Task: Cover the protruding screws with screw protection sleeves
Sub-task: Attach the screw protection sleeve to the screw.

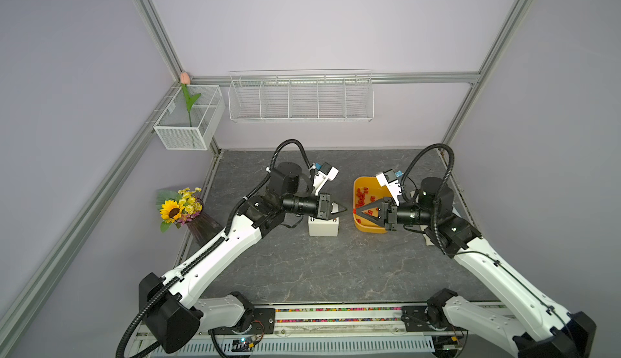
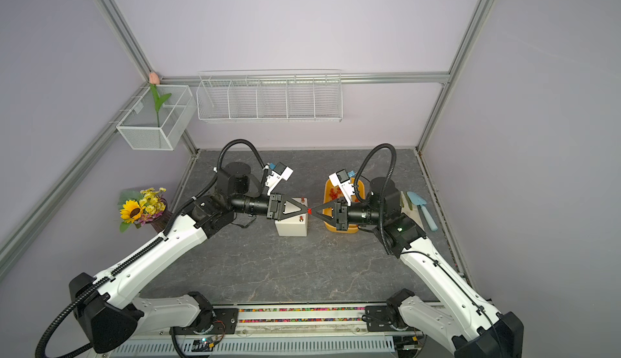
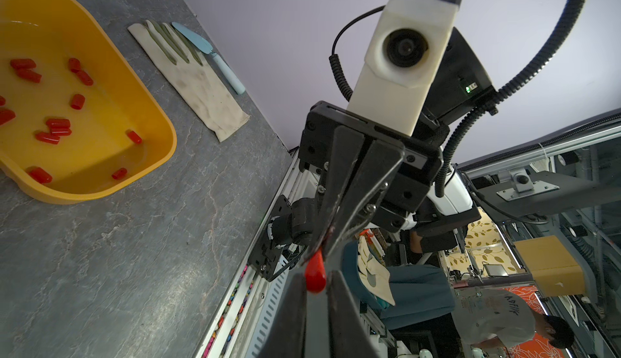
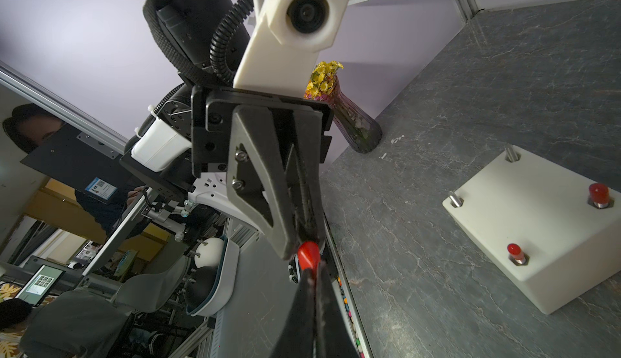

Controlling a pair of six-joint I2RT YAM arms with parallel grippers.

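My two grippers meet tip to tip above the gap between the white box (image 2: 291, 230) and the yellow tray (image 1: 369, 228). One red screw protection sleeve (image 2: 309, 210) bridges them. My right gripper (image 4: 312, 265) is shut on one end of this sleeve (image 4: 308, 253). My left gripper (image 3: 317, 277) has its fingers still partly open on either side of the other, rounded end (image 3: 316, 272). On the box, two protruding screws (image 4: 510, 154) (image 4: 454, 199) stand bare. The other two corners carry red sleeves (image 4: 598, 193) (image 4: 516, 252). Several loose sleeves (image 3: 57, 127) lie in the tray (image 3: 161, 158).
A cloth glove (image 3: 195, 77) and a blue trowel (image 2: 421, 210) lie at the table's right edge beyond the tray. A vase of flowers (image 1: 188, 211) stands at the left edge. Wire baskets (image 1: 300, 99) hang on the back wall.
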